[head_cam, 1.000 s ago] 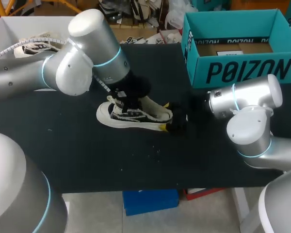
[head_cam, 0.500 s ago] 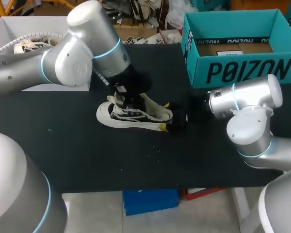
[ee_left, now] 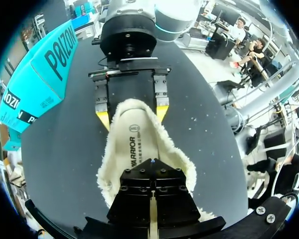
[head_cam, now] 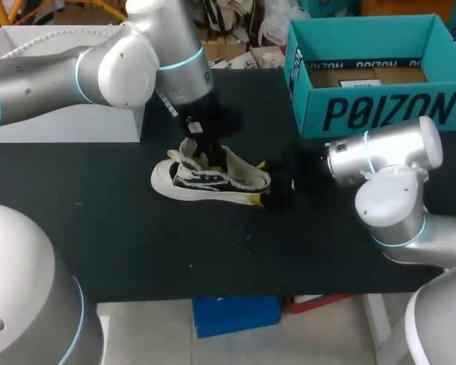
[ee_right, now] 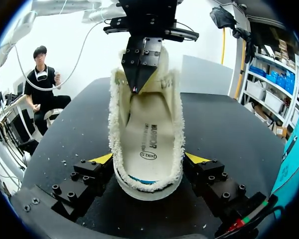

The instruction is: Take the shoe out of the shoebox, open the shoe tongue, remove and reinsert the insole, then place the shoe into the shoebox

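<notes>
Fleece-lined shoe (head_cam: 213, 179), heel clamped in our right gripper (ee_right: 148, 159) — our left gripper (ee_left: 152, 169), pinched narrow over the insole (ee_right: 149, 132), could yank it free.

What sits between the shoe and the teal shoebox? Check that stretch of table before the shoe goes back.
Nothing visible does. The table between the shoe and the shoebox is bare; the right end effector grips the heel from beside that line. Only the box's near wall must be cleared.
</notes>
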Controlling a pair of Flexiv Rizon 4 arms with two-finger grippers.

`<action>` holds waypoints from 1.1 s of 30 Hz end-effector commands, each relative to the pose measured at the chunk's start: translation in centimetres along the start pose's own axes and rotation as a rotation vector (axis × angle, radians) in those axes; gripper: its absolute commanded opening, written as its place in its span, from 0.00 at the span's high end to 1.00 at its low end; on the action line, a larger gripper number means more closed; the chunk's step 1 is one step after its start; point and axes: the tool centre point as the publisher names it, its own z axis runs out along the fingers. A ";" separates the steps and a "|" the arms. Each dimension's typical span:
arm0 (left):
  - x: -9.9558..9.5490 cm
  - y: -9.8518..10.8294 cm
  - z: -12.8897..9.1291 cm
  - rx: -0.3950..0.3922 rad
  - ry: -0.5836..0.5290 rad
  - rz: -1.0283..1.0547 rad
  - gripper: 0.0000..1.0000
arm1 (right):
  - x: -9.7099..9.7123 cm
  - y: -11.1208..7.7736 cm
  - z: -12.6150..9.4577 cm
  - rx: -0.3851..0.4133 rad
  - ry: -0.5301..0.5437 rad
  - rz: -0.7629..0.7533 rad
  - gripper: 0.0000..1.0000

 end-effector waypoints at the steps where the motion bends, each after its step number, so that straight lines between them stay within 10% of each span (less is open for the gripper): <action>1: -2.6 -0.5 -0.1 -0.073 0.164 -0.023 1.00 | 0.0 -0.1 0.1 0.002 -0.001 0.001 1.00; 33: -0.6 -0.3 0.7 -0.177 0.144 -0.034 1.00 | 0.0 -0.1 0.1 0.002 -0.001 0.001 1.00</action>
